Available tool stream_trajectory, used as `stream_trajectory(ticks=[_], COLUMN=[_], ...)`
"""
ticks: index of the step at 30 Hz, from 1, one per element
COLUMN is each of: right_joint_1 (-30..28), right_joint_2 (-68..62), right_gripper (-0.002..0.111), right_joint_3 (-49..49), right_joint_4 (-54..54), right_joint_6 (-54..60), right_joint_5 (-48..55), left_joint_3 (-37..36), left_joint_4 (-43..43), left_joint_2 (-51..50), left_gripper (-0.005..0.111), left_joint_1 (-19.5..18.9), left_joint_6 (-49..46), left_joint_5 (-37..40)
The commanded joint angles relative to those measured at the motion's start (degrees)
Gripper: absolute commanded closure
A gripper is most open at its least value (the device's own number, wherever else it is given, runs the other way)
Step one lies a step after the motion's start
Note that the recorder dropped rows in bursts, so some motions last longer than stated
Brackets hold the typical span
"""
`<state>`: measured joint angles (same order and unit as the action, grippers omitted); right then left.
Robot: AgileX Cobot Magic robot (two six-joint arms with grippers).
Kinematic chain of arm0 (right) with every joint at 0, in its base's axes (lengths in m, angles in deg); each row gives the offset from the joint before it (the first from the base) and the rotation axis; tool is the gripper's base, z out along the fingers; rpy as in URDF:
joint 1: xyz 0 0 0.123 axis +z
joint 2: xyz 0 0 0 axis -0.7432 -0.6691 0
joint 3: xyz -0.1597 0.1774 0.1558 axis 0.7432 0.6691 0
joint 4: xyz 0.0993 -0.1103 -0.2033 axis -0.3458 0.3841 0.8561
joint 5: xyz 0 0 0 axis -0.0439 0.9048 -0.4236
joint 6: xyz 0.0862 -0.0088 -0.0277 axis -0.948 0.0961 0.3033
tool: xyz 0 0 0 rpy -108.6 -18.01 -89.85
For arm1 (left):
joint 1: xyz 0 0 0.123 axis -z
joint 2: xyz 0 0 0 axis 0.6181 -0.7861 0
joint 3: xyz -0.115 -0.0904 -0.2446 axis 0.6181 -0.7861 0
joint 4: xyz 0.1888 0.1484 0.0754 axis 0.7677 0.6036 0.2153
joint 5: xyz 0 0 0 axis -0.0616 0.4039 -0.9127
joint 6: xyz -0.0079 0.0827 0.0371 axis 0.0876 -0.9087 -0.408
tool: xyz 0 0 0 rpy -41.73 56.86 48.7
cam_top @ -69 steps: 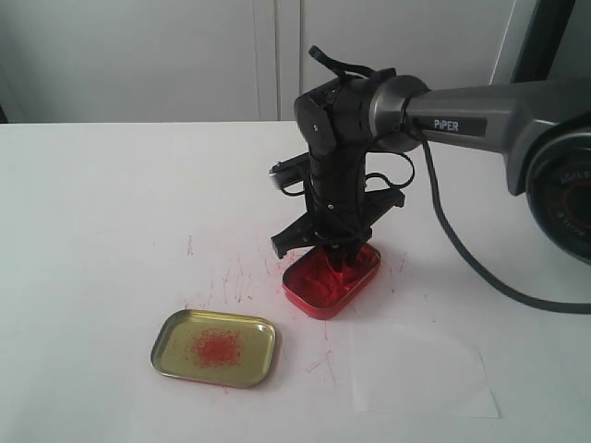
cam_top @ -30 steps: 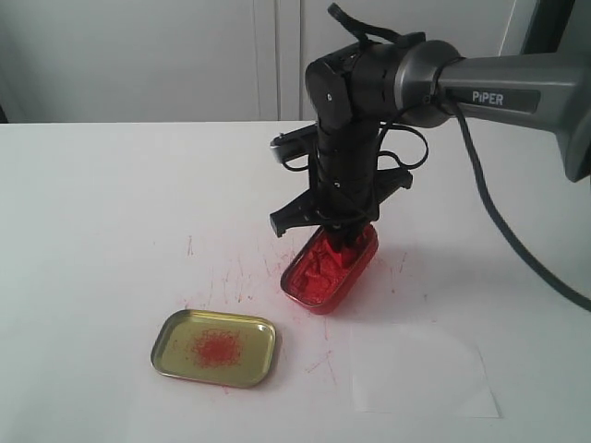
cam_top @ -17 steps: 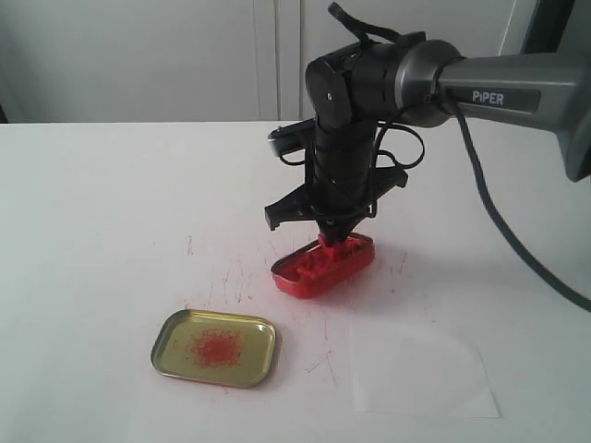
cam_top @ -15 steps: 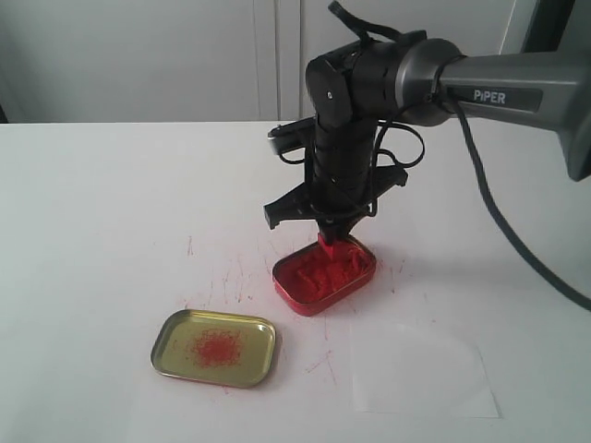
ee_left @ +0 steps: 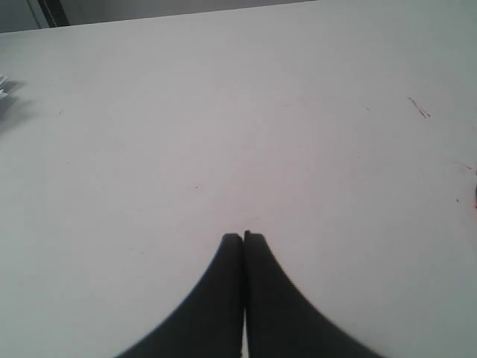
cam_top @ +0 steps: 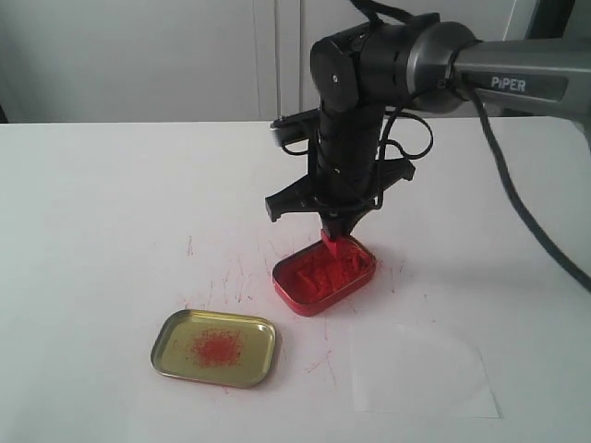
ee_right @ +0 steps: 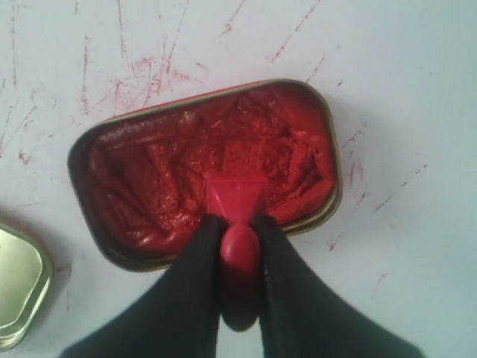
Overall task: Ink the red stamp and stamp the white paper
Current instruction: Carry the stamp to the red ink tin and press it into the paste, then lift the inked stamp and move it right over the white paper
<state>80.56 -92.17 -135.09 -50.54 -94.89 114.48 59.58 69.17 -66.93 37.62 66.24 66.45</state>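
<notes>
Right end effector (ee_right: 238, 224) downward, pinched; left end effector (ee_left: 244, 239) seemingly closed.

My right gripper (ee_right: 238, 222) pinches the stamp (ee_right: 237, 195) over the ink tin (cam_top: 305, 300), directly beneath my hand. On the table (cam_top: 111, 212), the lid (cam_top: 175, 355) lies left of my hand and the paper (cam_top: 420, 374) right, both toward the camera.

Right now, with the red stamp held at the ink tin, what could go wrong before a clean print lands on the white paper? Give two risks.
1. The right gripper pinches only the red stamp by its round handle, so it might twist or slip when pressed.
2. The ink paste looks lumpy, and nothing holds the tin or the white paper; the left gripper is shut, away from both. Either might stick and lift.
</notes>
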Motion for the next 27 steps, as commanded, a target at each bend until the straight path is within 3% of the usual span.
stream_trajectory(ticks=[1,5,15,27], right_joint_1=[-0.5,-0.5,-0.5,-0.5], right_joint_2=[3.6,8.7,29.8,36.0], right_gripper=[0.108,0.108,0.108,0.108], right_joint_3=[0.1,6.1,32.9,47.5], right_joint_4=[-0.2,-0.2,-0.1,-0.1], right_joint_6=[-0.5,-0.5,-3.4,-10.5], right_joint_5=[3.6,3.0,-8.3,-16.5], left_joint_3=[-0.1,-0.1,-0.1,-0.1], left_joint_4=[-0.3,-0.3,-0.3,-0.3], left_joint_2=[0.0,0.0,0.0,0.0], left_gripper=[0.107,0.107,0.107,0.107], left_joint_1=[0.1,0.1,0.1,0.1], left_joint_6=[0.2,0.2,0.2,0.2], left_joint_5=[0.0,0.0,0.0,0.0])
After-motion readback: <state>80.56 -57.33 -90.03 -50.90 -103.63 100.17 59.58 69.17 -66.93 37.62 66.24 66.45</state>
